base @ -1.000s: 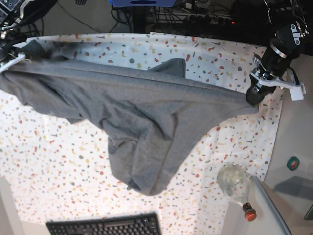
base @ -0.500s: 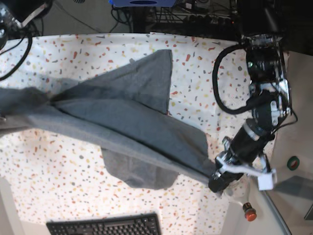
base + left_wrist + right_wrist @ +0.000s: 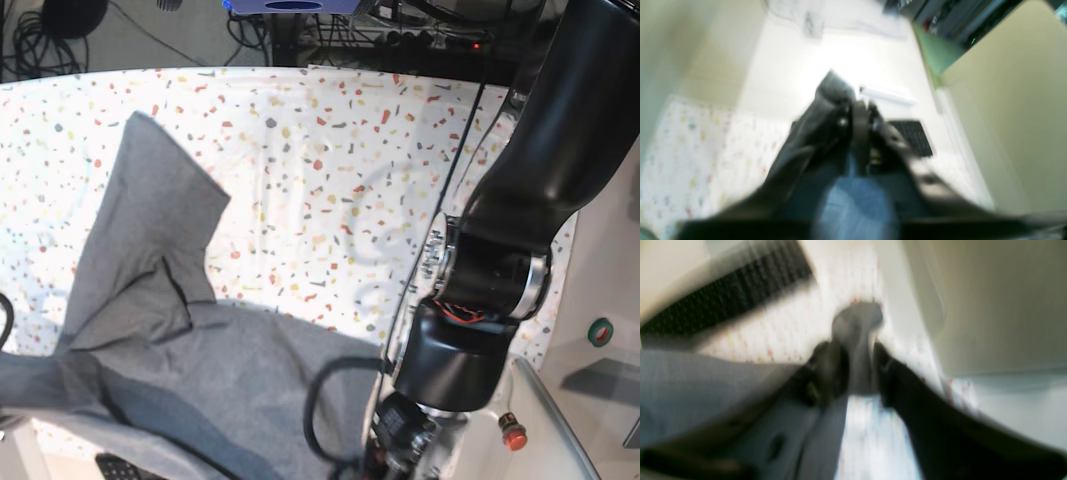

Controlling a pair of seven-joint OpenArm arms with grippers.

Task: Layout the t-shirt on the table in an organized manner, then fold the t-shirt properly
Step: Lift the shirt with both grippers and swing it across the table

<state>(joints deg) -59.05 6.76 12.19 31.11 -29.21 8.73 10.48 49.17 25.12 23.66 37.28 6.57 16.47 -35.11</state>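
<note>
Laying out shirt [image 3: 200,380] on surface [image 3: 330,150], cloth pinched between right jaws, left jaws too blurred to tell; needs flattening next.

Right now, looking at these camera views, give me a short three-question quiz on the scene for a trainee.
1. True or false: the t-shirt lies flat and fully spread on the table.
2. In the right wrist view, which black thing lies beyond the cloth? A) keyboard B) mug C) scissors
3. What sits between the fingers of the right claw?

Key: 1. False, it is bunched and creased at the near side. 2. A. 3. Grey t-shirt cloth.
</note>
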